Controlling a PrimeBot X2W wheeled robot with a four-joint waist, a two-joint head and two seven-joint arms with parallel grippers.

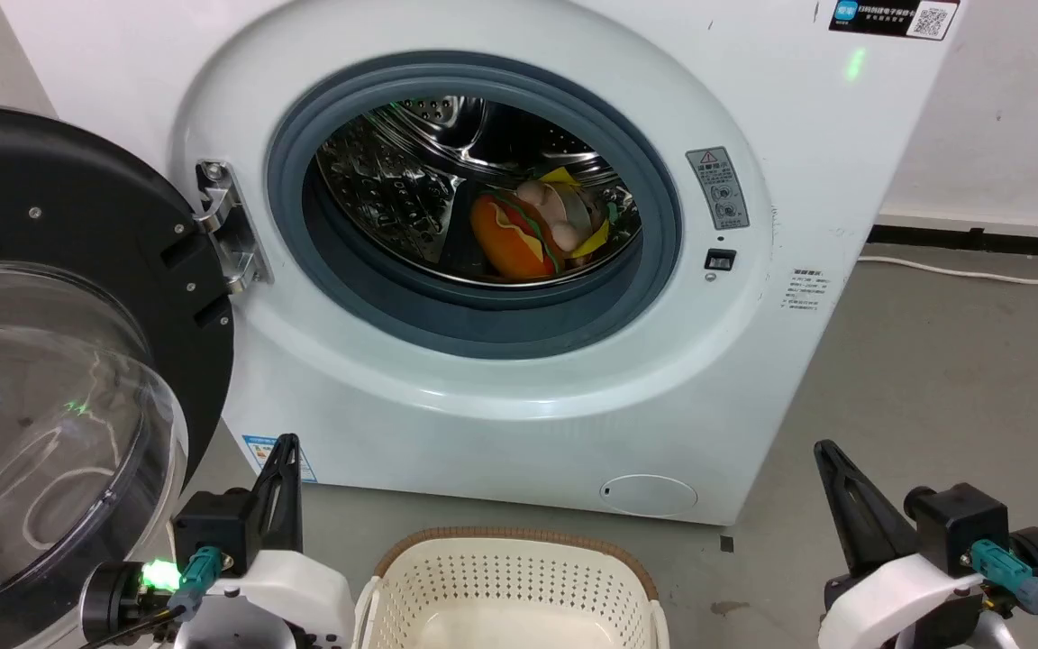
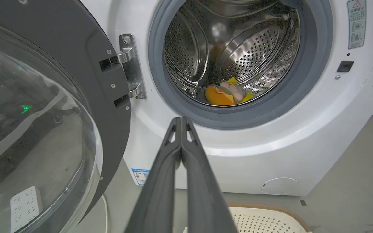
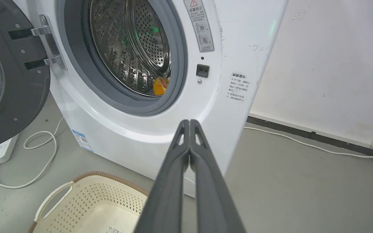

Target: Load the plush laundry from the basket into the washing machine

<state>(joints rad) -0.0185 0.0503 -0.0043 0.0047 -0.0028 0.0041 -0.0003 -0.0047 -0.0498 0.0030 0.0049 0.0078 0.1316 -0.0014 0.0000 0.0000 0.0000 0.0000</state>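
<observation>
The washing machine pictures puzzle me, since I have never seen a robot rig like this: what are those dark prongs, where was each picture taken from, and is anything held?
A two-armed robot took all three. The head view looks down from its head at the white washing machine, whose door hangs open to the robot's left. The other two come from cameras on its wrists, each looking along that arm's own gripper. The dark prongs are the fingers: the left gripper and the right gripper both have their fingers pressed together and hold nothing. The plush laundry, a toy hamburger, lies inside the steel drum. On the grey floor before the machine stands the cream basket; the part of it in view holds no laundry.
</observation>
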